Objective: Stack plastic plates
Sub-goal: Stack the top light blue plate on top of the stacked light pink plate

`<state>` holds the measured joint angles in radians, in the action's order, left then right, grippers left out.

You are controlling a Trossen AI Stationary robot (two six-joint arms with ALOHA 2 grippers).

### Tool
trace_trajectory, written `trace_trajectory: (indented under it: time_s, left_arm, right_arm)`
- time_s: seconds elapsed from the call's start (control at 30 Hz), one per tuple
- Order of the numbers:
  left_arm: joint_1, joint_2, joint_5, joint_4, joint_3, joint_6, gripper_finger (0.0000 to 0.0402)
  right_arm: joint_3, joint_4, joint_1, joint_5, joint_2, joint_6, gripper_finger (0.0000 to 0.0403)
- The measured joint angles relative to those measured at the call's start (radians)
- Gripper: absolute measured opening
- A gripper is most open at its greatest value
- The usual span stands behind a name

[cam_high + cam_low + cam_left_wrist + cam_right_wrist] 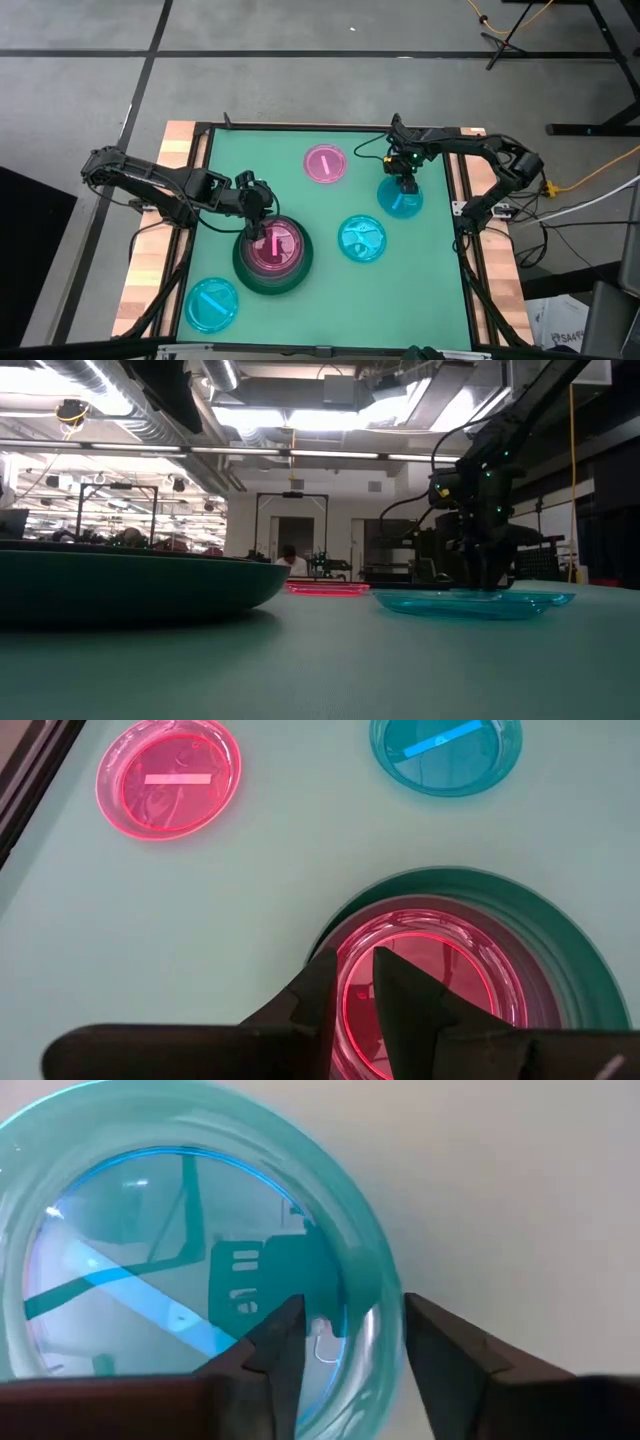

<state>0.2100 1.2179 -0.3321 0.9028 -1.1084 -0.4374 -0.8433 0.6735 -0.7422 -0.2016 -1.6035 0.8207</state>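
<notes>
The right gripper [402, 188] sits low over a small cyan plate [400, 199] near the green mat's [300, 310] right edge — its fingers [270, 1350] straddle the plate's rim, spread on either side without pinching it. The left gripper [262, 222] is at the stack near the mat's left side — a large dark green plate [272, 262] carrying pink plates [272, 246] — its fingers hovering well above the top translucent pink one. Loose on the mat lie another pink plate [325, 163] by the far edge and two cyan plates [362, 238] [212, 304].

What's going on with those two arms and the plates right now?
Right gripper straddles rim of cyan plate, not clamped. Left gripper hovers over small pink plate atop green stack. Three plates loose. Nothing blocking.
</notes>
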Motion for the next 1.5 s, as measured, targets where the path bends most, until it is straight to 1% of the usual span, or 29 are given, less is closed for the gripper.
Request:
trace_trajectory:
  time_s: [0.13,0.27,0.9,0.97,1.5]
  left_arm:
    - [0.000,0.000,0.000,0.000,0.000,0.000,0.0061]
    - [0.000,0.000,0.000,0.000,0.000,0.000,0.0061]
    - [0.000,0.000,0.000,0.000,0.000,-0.001,0.0061]
    - [0.000,0.000,0.000,0.000,0.000,-0.001,0.0061]
    - [0.000,0.000,0.000,0.000,0.000,-0.007,0.0061]
  right_arm:
    - [0.000,0.000,0.000,0.000,0.000,0.000,0.0117]
    - [0.000,0.000,0.000,0.000,0.000,0.000,0.0090]
    - [0.000,0.000,0.000,0.002,0.001,0.000,0.0007]
    - [0.000,0.001,0.000,0.002,0.002,0.000,0.0002]
    - [0.000,0.001,0.002,0.000,0.002,0.000,0.0001]
